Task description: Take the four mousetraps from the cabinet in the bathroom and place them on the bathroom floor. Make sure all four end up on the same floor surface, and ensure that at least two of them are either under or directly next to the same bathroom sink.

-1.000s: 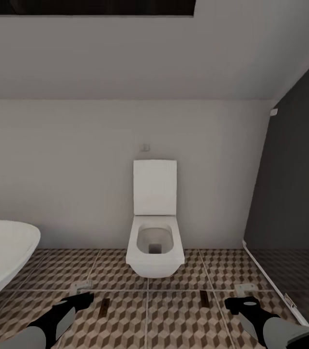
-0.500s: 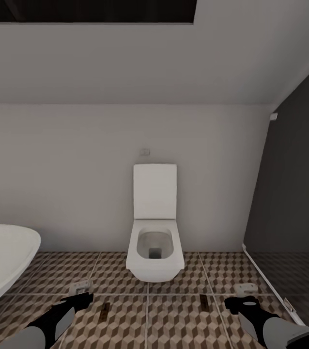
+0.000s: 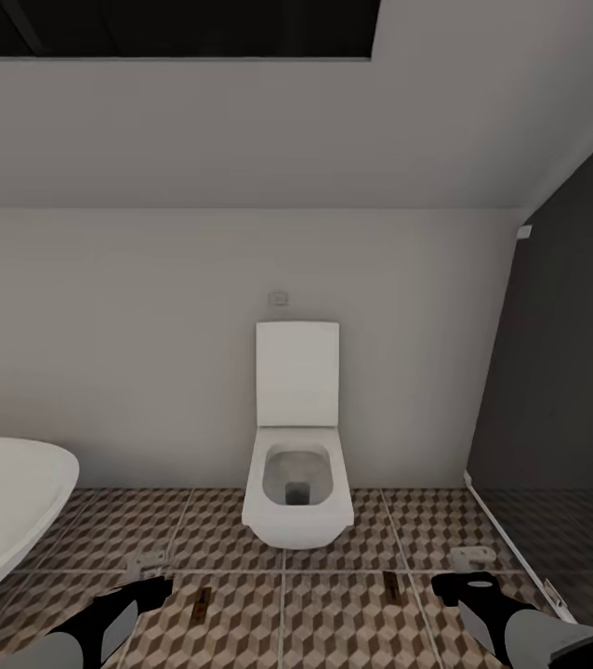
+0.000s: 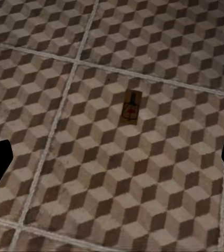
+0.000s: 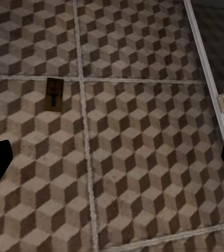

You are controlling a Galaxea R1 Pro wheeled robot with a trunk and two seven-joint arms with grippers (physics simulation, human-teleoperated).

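Note:
Two mousetraps lie flat on the patterned bathroom floor [image 3: 334, 623] in front of the toilet. One mousetrap [image 3: 202, 600] [image 4: 131, 107] is just right of my left gripper [image 3: 143, 588] [image 4: 112, 163]. The other mousetrap [image 3: 391, 583] [image 5: 53, 94] is left of my right gripper [image 3: 457, 585] [image 5: 112, 163]. Both grippers hover above the tiles, open, with nothing between their fingers. The cabinet and the bathroom sink are out of view.
A white toilet [image 3: 297, 465] with its lid up stands against the far wall. The rim of an oval white bathtub [image 3: 8, 506] is at the left. A dark shower enclosure [image 3: 566, 418] with a white threshold strip [image 5: 209, 73] borders the right.
The whole picture has shifted downward a little, so the camera has moved. My left gripper sits slightly lower in the picture. Both mousetraps lie where they were.

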